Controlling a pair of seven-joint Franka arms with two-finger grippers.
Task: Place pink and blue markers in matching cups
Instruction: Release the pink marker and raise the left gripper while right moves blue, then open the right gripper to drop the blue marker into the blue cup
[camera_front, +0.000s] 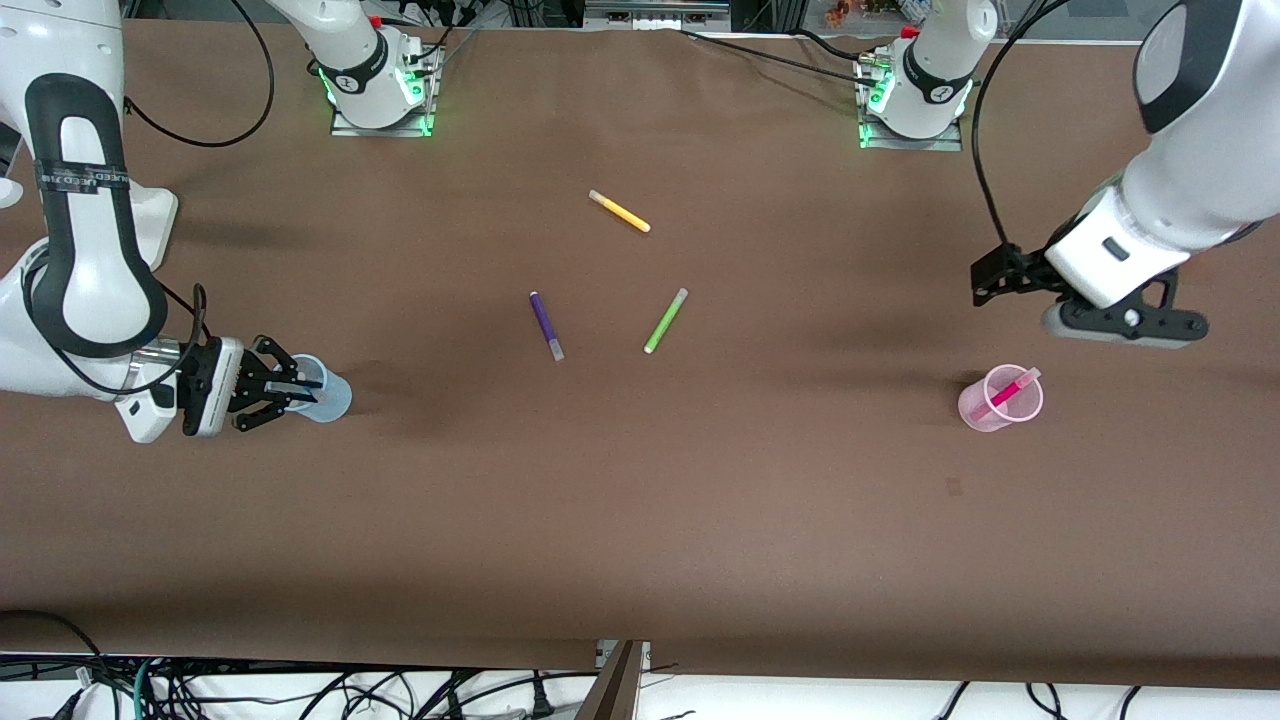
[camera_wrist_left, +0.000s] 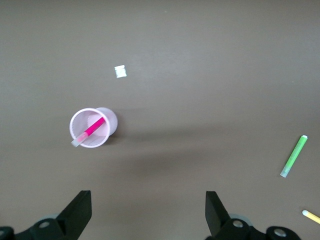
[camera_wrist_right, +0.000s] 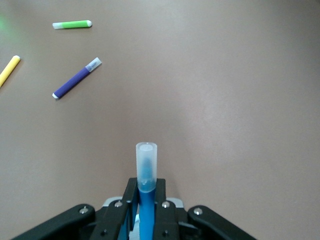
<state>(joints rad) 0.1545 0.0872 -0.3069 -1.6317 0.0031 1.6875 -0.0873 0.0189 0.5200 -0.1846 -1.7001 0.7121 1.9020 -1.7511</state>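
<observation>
Right gripper (camera_front: 285, 388) sits low over the pale blue translucent plastic cup (camera_front: 330, 396) at the right arm's end of the table, fingers pinching the bright blue felt marker (camera_wrist_right: 146, 185) with greyish cap; the cup is mostly hidden by the fingers and the marker's lower end is cut off. Left gripper (camera_wrist_left: 147, 212) hangs spread wide, empty, above the pale pink translucent cup (camera_front: 1000, 398) at the left arm's end, the magenta-pink marker (camera_front: 1010, 390) leaning inside it.

High front view, two wrist close-ups
</observation>
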